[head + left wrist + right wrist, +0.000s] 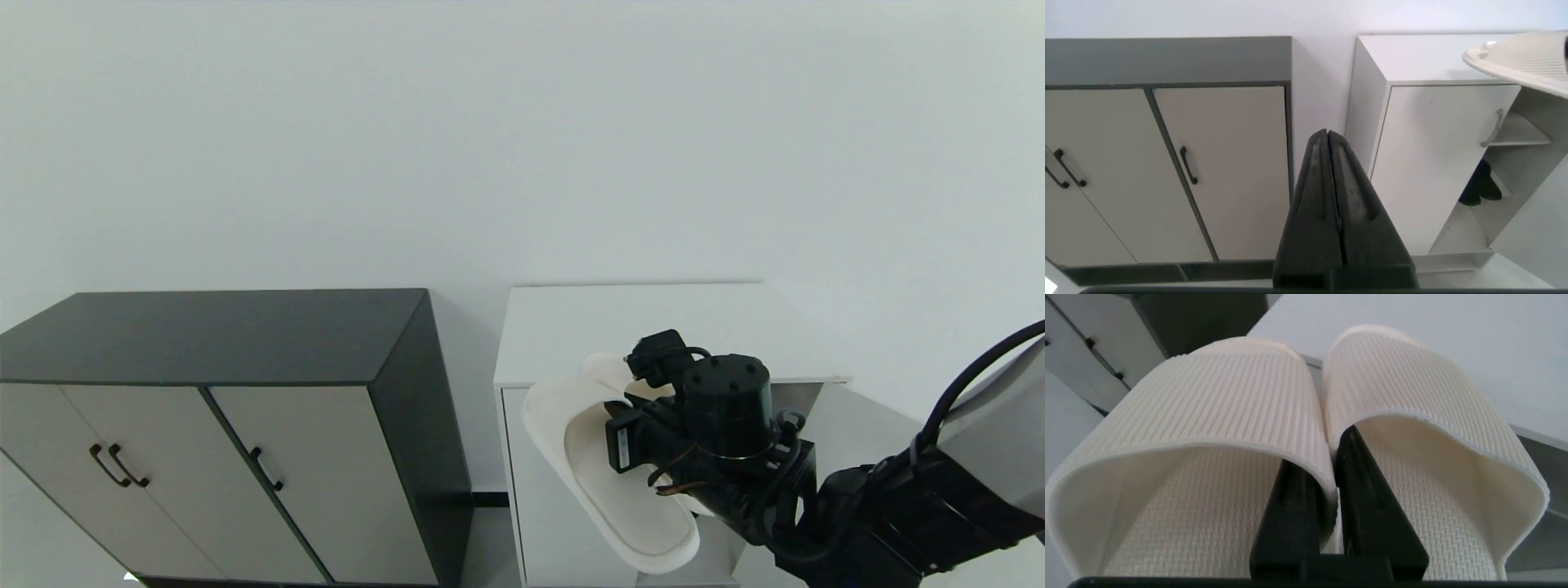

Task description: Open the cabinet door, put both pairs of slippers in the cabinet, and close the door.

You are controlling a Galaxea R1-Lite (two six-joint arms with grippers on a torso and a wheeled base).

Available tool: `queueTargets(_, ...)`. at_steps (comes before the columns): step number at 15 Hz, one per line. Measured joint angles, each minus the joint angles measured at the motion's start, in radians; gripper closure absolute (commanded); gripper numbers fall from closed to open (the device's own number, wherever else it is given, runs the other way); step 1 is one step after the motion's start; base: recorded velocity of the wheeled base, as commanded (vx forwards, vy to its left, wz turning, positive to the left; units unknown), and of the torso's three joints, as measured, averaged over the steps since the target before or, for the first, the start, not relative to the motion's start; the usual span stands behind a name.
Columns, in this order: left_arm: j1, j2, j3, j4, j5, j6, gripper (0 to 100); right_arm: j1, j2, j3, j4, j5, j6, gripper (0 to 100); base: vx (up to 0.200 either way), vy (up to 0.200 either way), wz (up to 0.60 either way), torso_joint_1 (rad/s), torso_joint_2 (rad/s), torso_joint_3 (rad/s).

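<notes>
1. Dark cabinet (212, 335): stands to the left of the white cabinet, its pale doors closed.
2. White cabinet (637, 327): the head view shows its top and front, with the right arm in front of it. The left wrist view shows one door leaf (1437, 163) with a handle and, beside it, the open compartment (1535, 139) with shelves.
3. Cream slippers (629, 506): held in the air in front of the white cabinet, near its top edge.
4. Dark slippers (1478, 186): on a lower shelf inside the open compartment.
5. Right gripper (1327, 469): the right wrist view shows it clamped on the cream slippers, pressing their adjoining inner straps together.
6. Left gripper (1328, 143): fingers pressed together and empty, facing the gap between the two cabinets.
</notes>
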Motion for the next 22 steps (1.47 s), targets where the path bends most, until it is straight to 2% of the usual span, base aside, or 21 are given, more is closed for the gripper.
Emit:
queueTargets(2,0.000,0.000,0.000,0.000,0.001,0.000,100,0.002,0.000,0.003,0.000,0.001,0.000,100,0.000,0.000,0.00,0.000,0.00,0.000)
queueTargets(19,0.000,0.000,0.000,0.000,0.001,0.000,100,0.000,0.015,0.016,-0.004,0.002,0.001,100,0.000,-0.200,0.00,0.002,0.00,0.002)
queueTargets(22,0.000,0.000,0.000,0.000,0.001,0.000,100,-0.001,0.029,0.016,-0.049,0.001,-0.001,100,0.000,-0.200,0.00,0.002,0.00,0.002)
